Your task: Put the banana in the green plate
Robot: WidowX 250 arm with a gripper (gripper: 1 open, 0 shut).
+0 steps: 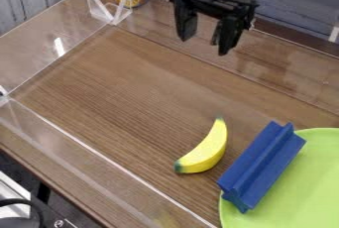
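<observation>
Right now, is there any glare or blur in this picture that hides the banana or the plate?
In the camera view, glare streaks only the clear wall and far tabletop; the banana is sharp, the green plate cropped by the frame.

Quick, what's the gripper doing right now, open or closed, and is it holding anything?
Gripper: open, holding nothing, up at the far side of the table, well away from the banana.

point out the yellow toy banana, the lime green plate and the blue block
small curved yellow plastic banana (204, 149): camera view, mid-body
large round lime green plate (307, 190): camera view, bare surface
blue rectangular block (263, 165): camera view, top face
</observation>
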